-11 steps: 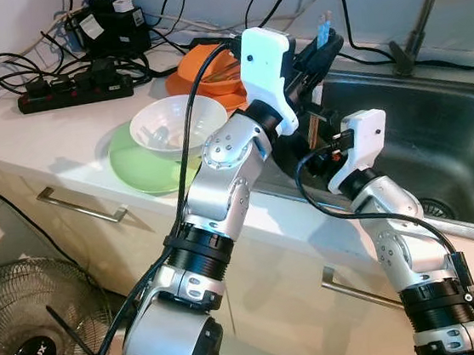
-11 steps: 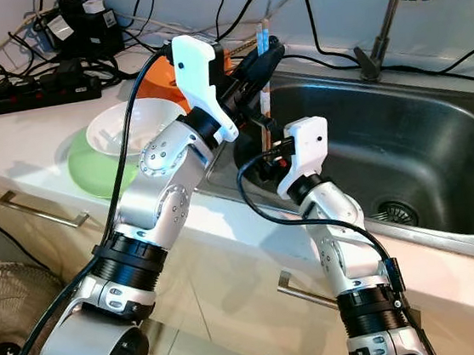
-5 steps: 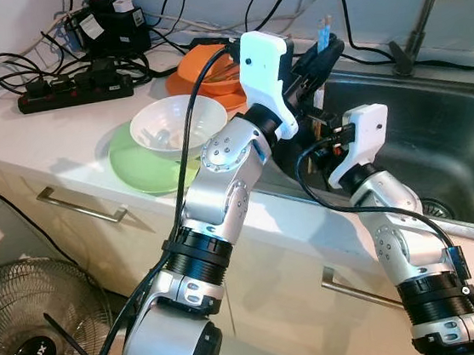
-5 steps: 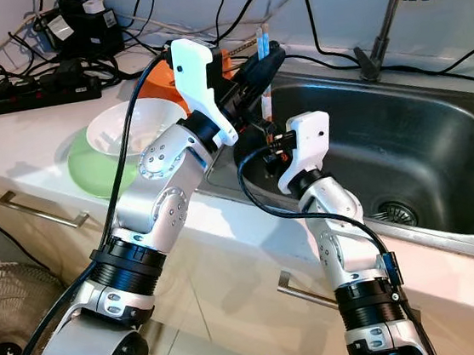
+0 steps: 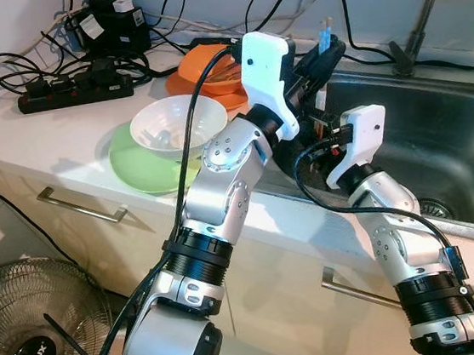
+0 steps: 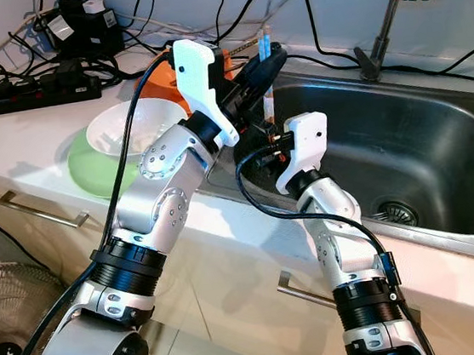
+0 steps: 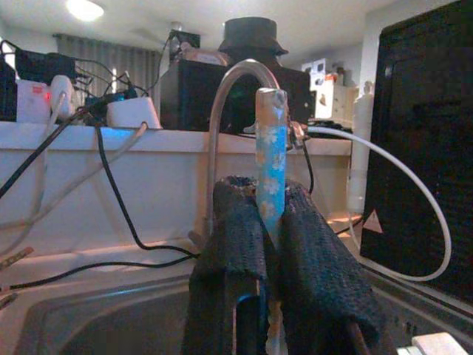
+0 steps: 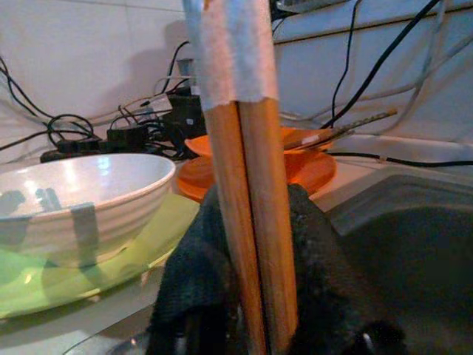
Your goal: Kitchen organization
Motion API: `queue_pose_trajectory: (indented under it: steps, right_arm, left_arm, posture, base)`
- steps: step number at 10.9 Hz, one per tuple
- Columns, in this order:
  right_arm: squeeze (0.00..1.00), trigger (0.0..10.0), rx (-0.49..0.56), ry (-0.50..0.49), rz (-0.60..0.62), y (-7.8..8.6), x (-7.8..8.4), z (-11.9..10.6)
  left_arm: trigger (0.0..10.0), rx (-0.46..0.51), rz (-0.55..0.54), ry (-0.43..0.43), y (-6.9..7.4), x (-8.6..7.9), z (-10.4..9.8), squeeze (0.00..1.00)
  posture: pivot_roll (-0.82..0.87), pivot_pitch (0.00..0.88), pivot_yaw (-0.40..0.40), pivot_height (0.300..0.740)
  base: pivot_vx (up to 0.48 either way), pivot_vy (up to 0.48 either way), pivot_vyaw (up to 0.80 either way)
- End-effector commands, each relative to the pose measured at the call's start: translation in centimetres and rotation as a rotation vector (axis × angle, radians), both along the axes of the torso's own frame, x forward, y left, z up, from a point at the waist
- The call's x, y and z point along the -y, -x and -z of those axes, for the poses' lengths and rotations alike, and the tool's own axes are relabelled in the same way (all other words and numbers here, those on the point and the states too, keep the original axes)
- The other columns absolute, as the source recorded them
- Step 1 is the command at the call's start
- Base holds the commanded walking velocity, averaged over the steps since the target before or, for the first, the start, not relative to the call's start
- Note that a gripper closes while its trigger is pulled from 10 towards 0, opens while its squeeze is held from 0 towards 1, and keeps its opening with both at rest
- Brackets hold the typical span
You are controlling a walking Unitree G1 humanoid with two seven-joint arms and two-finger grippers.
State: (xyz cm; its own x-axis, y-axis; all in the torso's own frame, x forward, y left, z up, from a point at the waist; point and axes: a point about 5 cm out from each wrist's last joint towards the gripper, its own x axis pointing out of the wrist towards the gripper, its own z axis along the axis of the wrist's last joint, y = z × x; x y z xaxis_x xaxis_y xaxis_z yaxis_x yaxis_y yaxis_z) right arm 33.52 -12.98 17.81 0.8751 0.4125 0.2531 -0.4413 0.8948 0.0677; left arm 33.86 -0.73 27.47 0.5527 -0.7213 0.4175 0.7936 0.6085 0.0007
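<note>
A pair of wooden chopsticks [image 6: 267,97] with blue-patterned tops stands upright over the left rim of the steel sink [image 5: 439,146]. My left gripper [image 6: 262,65] is shut on the upper part, and the blue end [image 7: 270,163] rises between its black fingers [image 7: 230,244]. Just below, my right gripper [image 6: 264,140] is shut on the bare wooden part [image 8: 253,222], which has a band of grey tape [image 8: 229,52] above the grip. On the counter to the left sit a white bowl [image 5: 178,126] on a green plate [image 5: 137,163] and stacked orange plates [image 5: 199,70].
A black power strip [image 5: 73,89] and tangled cables lie at the back of the counter. The tap [image 5: 424,10] stands behind the sink. Drawer handles [image 5: 82,205] run along the cabinet front, and a floor fan [image 5: 28,338] stands at the lower left.
My right wrist has barely moved. Both grippers keep hold of the chopsticks; the dishes have not moved.
</note>
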Motion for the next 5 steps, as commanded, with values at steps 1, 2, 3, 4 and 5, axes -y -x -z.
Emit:
queue_pose_trajectory:
  steps: [1,2,3,4,5]
  right_arm:
    - [0.0,0.0,0.008,0.002,0.032,-0.31,0.63,-0.22]
    - [0.0,0.0,0.008,0.001,0.036,-0.35,0.71,-0.22]
    - [0.0,0.0,0.009,0.002,0.037,-0.35,0.74,-0.21]
    - [0.0,0.0,0.009,0.003,0.037,-0.37,0.75,-0.2]
    - [0.0,0.0,0.008,0.004,0.04,-0.44,0.85,-0.19]
  left_arm:
    - [10.0,-0.01,0.028,0.044,0.68,0.79,-0.1,0.0]
    - [10.0,-0.009,0.023,0.042,0.65,0.68,-0.07,0.0]
    - [10.0,-0.008,0.02,0.042,0.6,0.6,-0.09,0.0]
    - [10.0,-0.007,0.014,0.042,0.54,0.47,-0.1,0.0]
    - [10.0,-0.01,0.007,0.042,0.45,0.32,-0.04,1.0]
  posture:
    - [0.12,0.018,0.01,0.74]
    - [0.12,0.014,0.009,0.74]
    - [0.13,0.01,0.008,0.74]
    - [0.13,0.006,0.007,0.74]
    - [0.13,0.004,0.007,0.74]
  base:
    - [0.0,0.0,0.0]
    - [0.0,0.0,0.0]
    - [0.0,0.0,0.0]
    - [0.0,0.0,0.0]
    - [0.0,0.0,0.0]
